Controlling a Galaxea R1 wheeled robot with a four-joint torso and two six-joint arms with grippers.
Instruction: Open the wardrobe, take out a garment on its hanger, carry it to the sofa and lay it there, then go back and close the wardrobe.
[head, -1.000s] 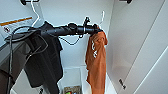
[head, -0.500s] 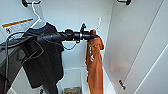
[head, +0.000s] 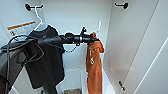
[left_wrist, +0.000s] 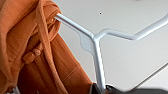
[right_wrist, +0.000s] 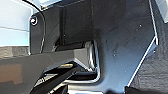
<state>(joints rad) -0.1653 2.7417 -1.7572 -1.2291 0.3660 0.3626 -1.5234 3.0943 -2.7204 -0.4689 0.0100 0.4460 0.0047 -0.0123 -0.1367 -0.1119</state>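
The garment (head: 94, 67) hangs bunched and narrow inside the open wardrobe (head: 130, 45), about 3 o'clock from the dark T-shirt (head: 47, 57). Its hanger (head: 99, 26) sticks up at 12 o'clock, hook free of any rail. Left gripper (head: 95, 39) is clamped on the hanger right at the collar.

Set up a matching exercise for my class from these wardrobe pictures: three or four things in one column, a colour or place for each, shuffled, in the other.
Things:
1. garment
2. T-shirt
3. hanger
4. warning label

Descriptions:
A. stuck on the wardrobe's inside wall, at left in the head view
B. burnt orange, hanging at the tip of the left arm
C. thin and white, with the orange top bunched at one end
D. dark, on its own white hanger, hooked on a peg

Pairs: 1-B, 2-D, 3-C, 4-A
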